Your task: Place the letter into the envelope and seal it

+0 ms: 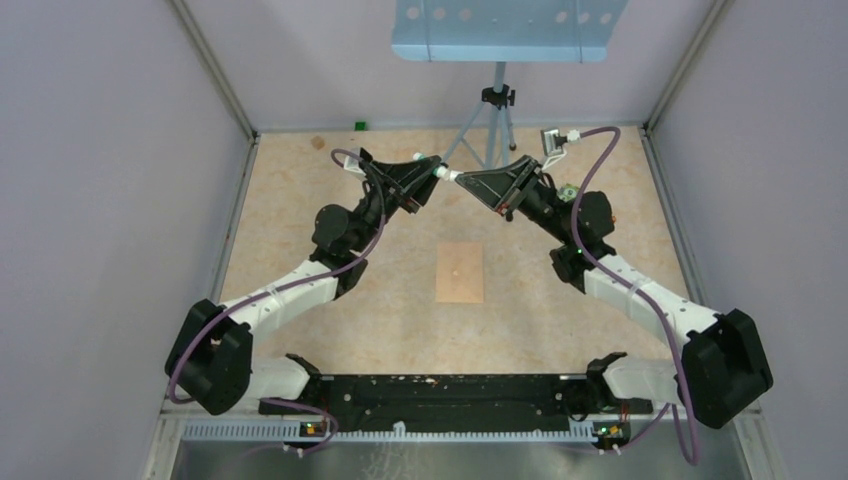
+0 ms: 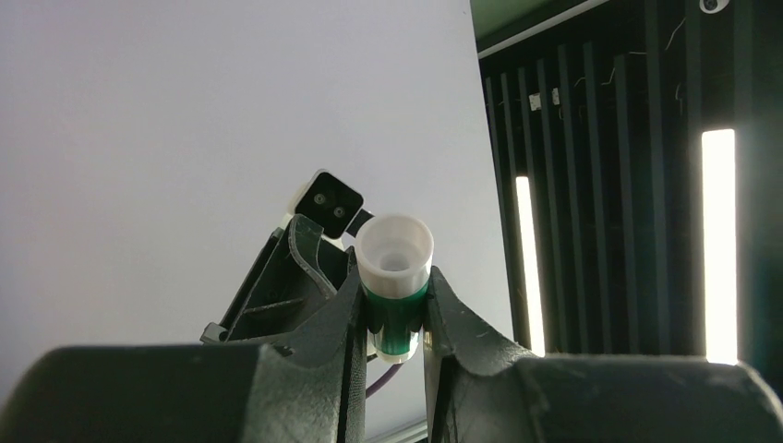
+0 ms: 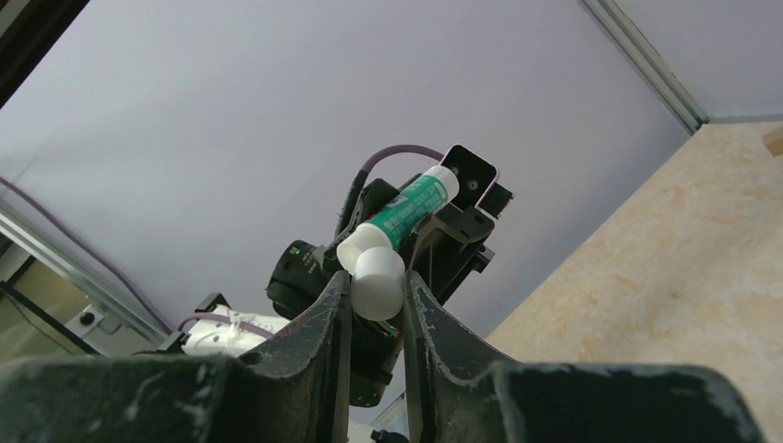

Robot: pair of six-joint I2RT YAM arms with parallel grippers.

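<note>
The pinkish-tan envelope [image 1: 460, 272] lies flat on the table in the top view, between and in front of both arms, with a tiny pale spot at its centre. The letter is out of view. Both arms are raised over the far middle, tips almost meeting. My left gripper [image 1: 436, 168] [image 2: 395, 277] is shut on a green glue stick [image 2: 395, 314] with a white open end; the same glue stick [image 3: 408, 210] shows in the right wrist view. My right gripper [image 1: 459, 177] [image 3: 376, 279] is shut on the stick's white cap [image 3: 379, 288], just off the stick's end.
A tripod [image 1: 495, 120] stands at the back middle under a blue-grey panel [image 1: 505, 25]. A small green object [image 1: 359, 125] sits at the back wall, a brownish scrap [image 1: 318, 142] near the back-left corner. Grey walls close in the table on three sides.
</note>
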